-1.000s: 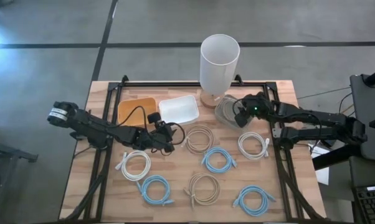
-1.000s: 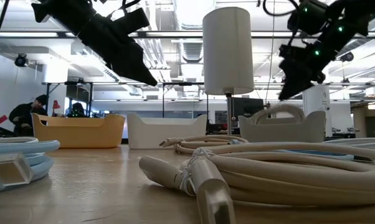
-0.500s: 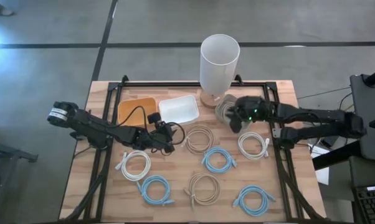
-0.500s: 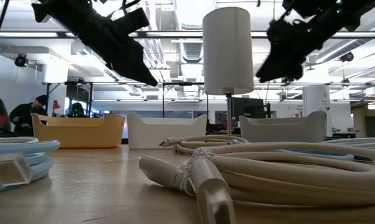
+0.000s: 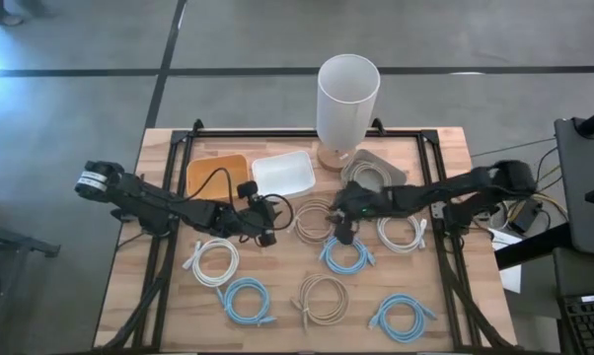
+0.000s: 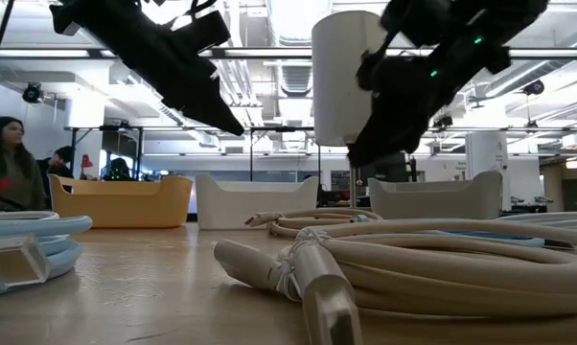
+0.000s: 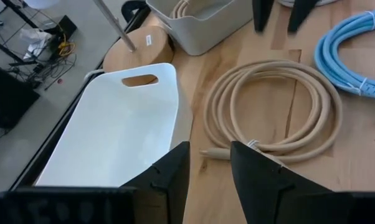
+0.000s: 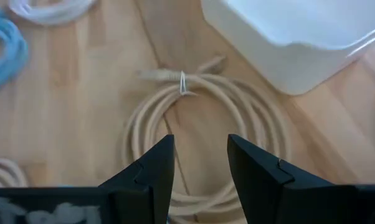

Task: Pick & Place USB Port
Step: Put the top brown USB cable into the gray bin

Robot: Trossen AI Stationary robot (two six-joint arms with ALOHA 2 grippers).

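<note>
Several coiled cables, beige, blue and white, lie flat on the wooden table. The beige coil (image 5: 315,219) nearest the white bin (image 5: 283,174) lies between my two grippers. My right gripper (image 5: 341,225) hovers open above this coil's right part; in the right wrist view the coil (image 8: 203,81) shows past the open right gripper (image 8: 200,163). My left gripper (image 5: 267,223) waits open at the coil's left, with the coil (image 7: 271,67) ahead of the left gripper (image 7: 209,171). Another beige cable (image 5: 373,176) lies inside the grey bin (image 5: 394,174).
An orange bin (image 5: 216,176), the white bin and the grey bin stand along the far side, with a tall white lamp (image 5: 348,99) behind them. A blue coil (image 5: 346,253) and a white coil (image 5: 401,232) lie close to my right gripper. A person (image 6: 6,158) shows in the room beyond.
My right gripper has left the grey bin and swung toward the table's left and near edge, coming down over the beige coil by the white bin. The beige cable loop that stood above the grey bin's rim has sunk inside it.
</note>
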